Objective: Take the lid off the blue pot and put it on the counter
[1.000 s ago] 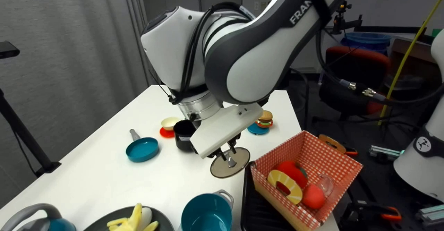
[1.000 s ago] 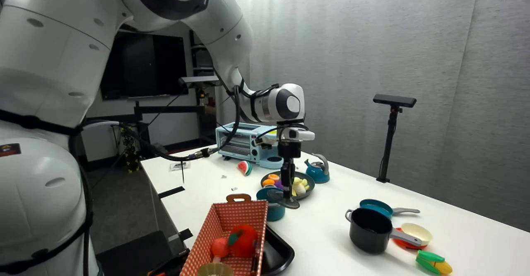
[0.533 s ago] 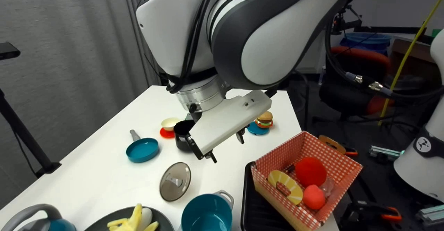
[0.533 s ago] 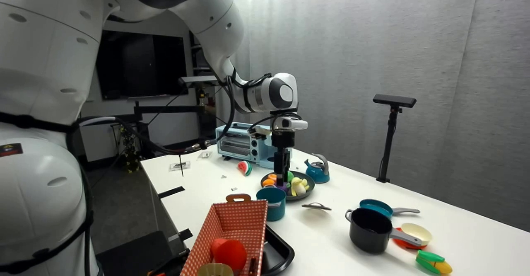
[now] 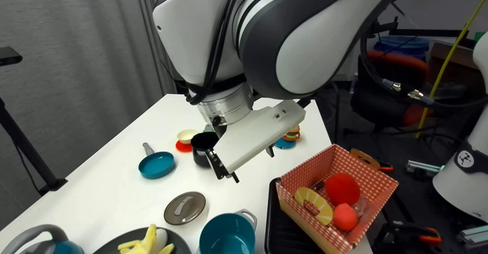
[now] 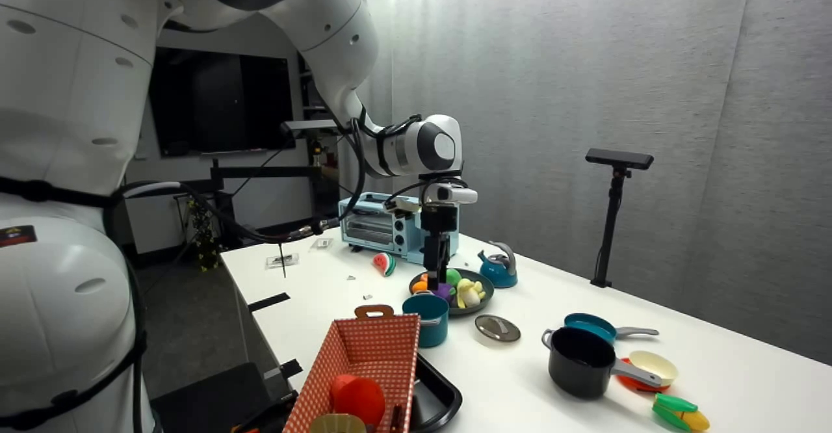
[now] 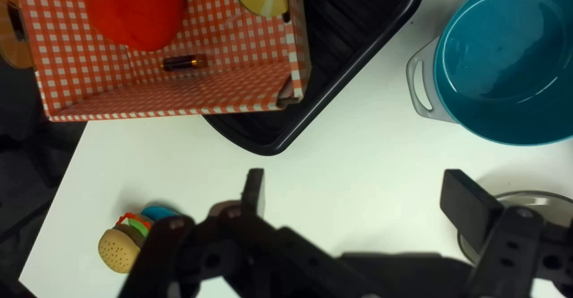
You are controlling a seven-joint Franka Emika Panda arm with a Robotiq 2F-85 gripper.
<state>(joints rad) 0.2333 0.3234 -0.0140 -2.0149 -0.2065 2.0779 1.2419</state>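
The lid (image 5: 185, 208), a greyish disc with its handle upward, rests on the white counter (image 5: 114, 204) beside the blue pot (image 5: 227, 233). Whether it lies quite flat I cannot tell. In an exterior view the lid (image 6: 497, 328) sits between the blue pot (image 6: 434, 330) and the black pot. The uncovered pot (image 7: 501, 61) shows its teal inside in the wrist view. My gripper (image 7: 360, 195) is open, with nothing between its widely spread fingers. It hangs above the counter, apart from the lid (image 7: 548, 208), which is partly hidden behind one finger.
A checkered basket (image 5: 284, 193) with toy food overlaps a black tray (image 7: 344, 70) near the pot. A black pot (image 6: 582, 361), a flat teal dish (image 5: 156, 165), a pan (image 6: 487, 303) of toy food and a kettle (image 6: 499, 269) also stand on the counter.
The gripper has let go of the lid and risen clear, moving away from it. The lid has dropped from the fingers, tilted and settled lower. Red toy food in the basket has shifted.
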